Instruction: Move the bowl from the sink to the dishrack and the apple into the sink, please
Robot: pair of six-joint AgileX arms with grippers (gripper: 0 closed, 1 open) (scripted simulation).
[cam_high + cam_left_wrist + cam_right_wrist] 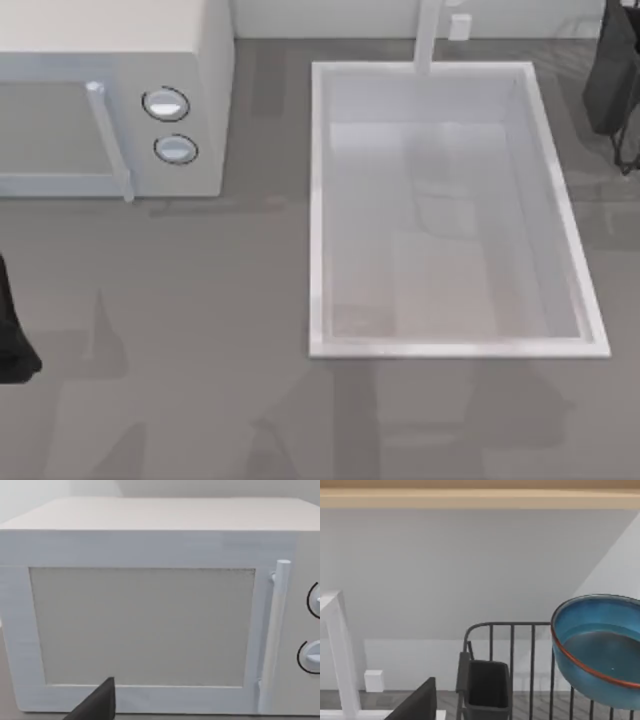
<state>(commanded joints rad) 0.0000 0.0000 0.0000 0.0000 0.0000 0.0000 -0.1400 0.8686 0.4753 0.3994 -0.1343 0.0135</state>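
The sink (320, 200) is a large white rectangular basin with a raised, smooth rim, sitting right of centre on the matte grey table (200, 380); a white faucet post (428, 40) rises at its 12 o'clock edge. At 10 o'clock on the table stands a boxy white microwave (200, 60) with two round knobs and a bar handle. In the right wrist view the bowl (600, 650) is round, deep and glossy blue with a thin reddish-brown rim, tilted, and it appears against the dishrack (510, 630), a rack of thin dark-grey wire bars with a dark cup-like holder; whether it rests on the wires I cannot tell. The right arm (615, 70) is out of the top view and the left arm (12, 330) at 9 o'clock; for either claw, how far open it is or what it holds I cannot tell.
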